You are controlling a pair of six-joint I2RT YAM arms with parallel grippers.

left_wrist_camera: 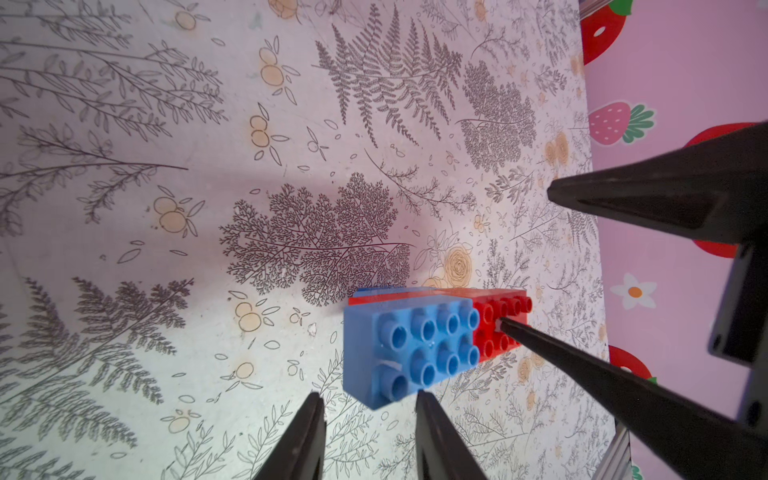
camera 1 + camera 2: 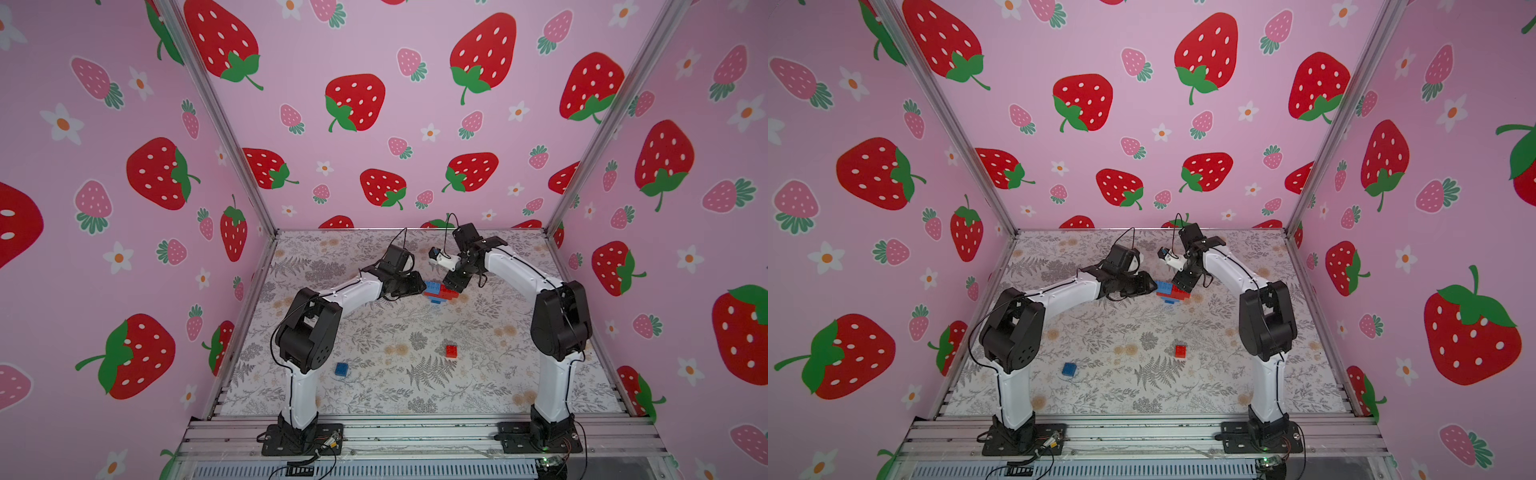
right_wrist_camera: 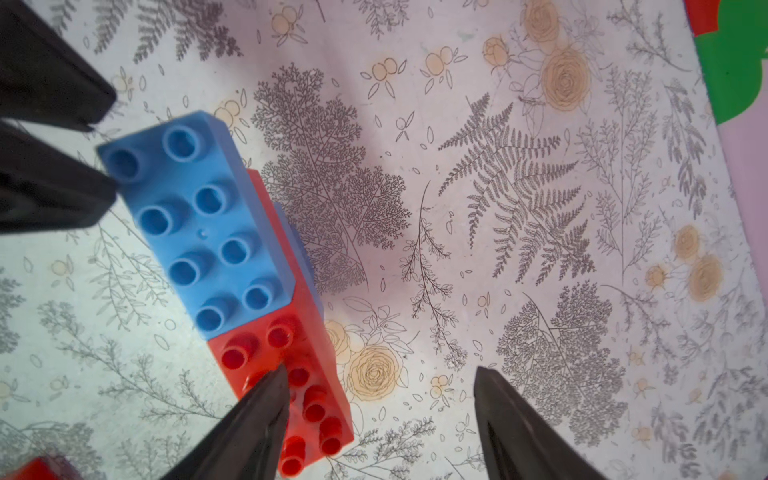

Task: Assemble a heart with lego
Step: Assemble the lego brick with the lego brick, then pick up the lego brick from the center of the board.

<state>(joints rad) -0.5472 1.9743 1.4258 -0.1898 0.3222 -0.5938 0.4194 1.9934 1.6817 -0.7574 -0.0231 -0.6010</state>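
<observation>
- Heart (image 2: pixel 439 291) sits far-centre, between both grippers.
- Left gripper (image 1: pixel 368 395) slightly parted, empty; right gripper (image 3: pixel 380 370) wide open, one fingertip (image 3: pixel 270 390) on red studs (image 3: pixel 291 370).
- Light, rigid, slick plastic, I'd judge: pinch flat sides.

- A robot test cell, a lab rig rather than a home: a small booth framed by bare aluminium posts (image 2: pixel 216 112).
- Its walls (image 2: pixel 374 50) are panels printed with strawberries and flowers.
- The surface (image 2: pixel 415 386) carries a botanical print.
- A left arm (image 2: pixel 305 390) and a right arm (image 2: pixel 550 386) stand bolted to aluminium rails (image 2: pixel 415 432).
</observation>
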